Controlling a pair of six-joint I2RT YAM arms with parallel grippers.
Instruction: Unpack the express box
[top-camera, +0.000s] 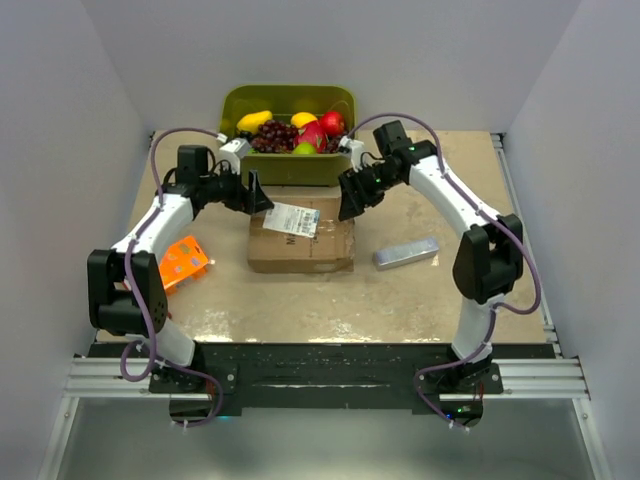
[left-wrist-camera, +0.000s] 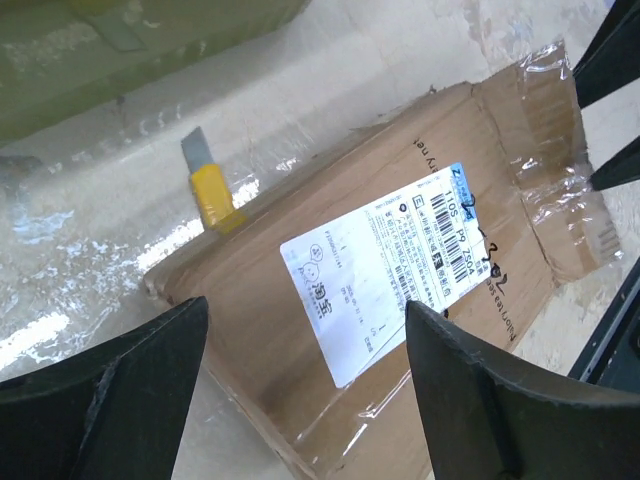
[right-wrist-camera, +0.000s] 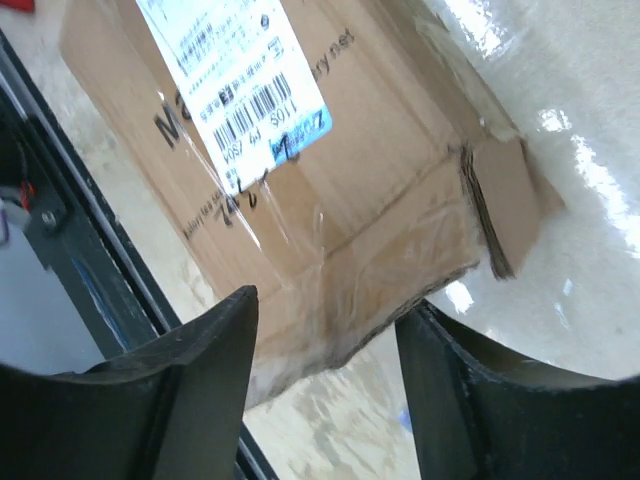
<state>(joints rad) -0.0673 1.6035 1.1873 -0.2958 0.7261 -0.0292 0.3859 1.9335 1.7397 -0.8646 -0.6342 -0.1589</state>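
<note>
You're working in a robotics lab test cell: plain white panel walls (top-camera: 330, 40) box in the beige surface (top-camera: 400, 300) at 9, 12 and 3 o'clock, and at 6 o'clock a black base plate (top-camera: 320, 372) sits on a silver aluminium rail (top-camera: 545, 378).

Express box (top-camera: 300, 238) — left gripper (top-camera: 258, 197), right gripper (top-camera: 350, 203) at far corners

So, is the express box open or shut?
Open, at its right end. The express box shows a flat, closed top with the white label across it; the taped end flap and a side flap stick out.
</note>
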